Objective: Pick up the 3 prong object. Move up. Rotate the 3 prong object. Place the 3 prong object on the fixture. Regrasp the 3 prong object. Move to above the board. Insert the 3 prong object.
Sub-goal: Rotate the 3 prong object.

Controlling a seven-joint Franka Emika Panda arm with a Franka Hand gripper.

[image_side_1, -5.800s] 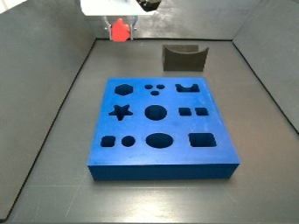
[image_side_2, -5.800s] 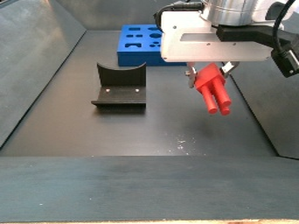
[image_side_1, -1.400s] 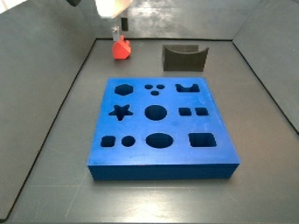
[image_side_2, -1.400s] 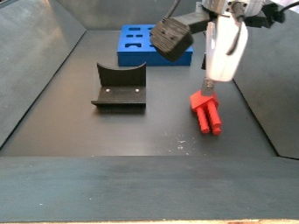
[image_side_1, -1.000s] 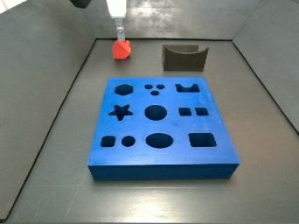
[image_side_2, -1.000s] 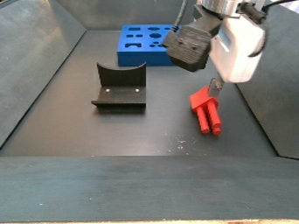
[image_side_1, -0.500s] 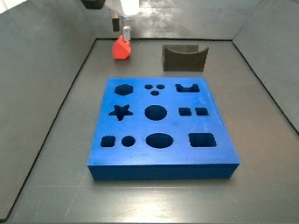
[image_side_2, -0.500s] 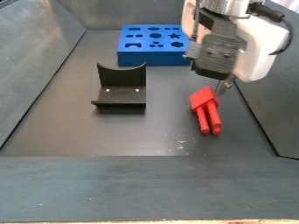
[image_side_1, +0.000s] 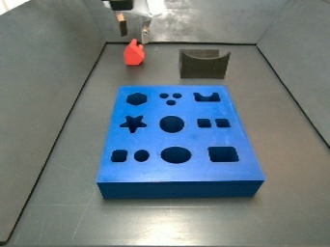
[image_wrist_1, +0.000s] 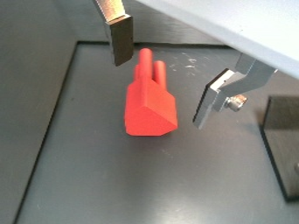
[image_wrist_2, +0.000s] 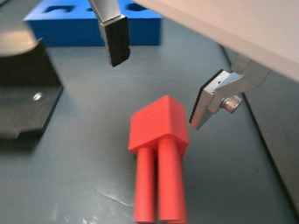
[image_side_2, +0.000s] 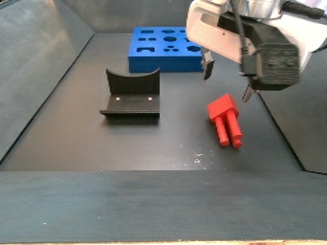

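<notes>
Dark floor under wide-open, empty gripper (image_wrist_1: 163, 74) above 2 prong object (image_wrist_1: 149, 109).

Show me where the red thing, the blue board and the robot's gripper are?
2 prong object (image_wrist_1: 149, 109): a wrist view, on its red block end.
Board (image_side_1: 180, 178): a side view, bare blue front edge.
Gripper (image_wrist_2: 158, 72): a wrist view, midway between its open fingertips, above the object.
</notes>
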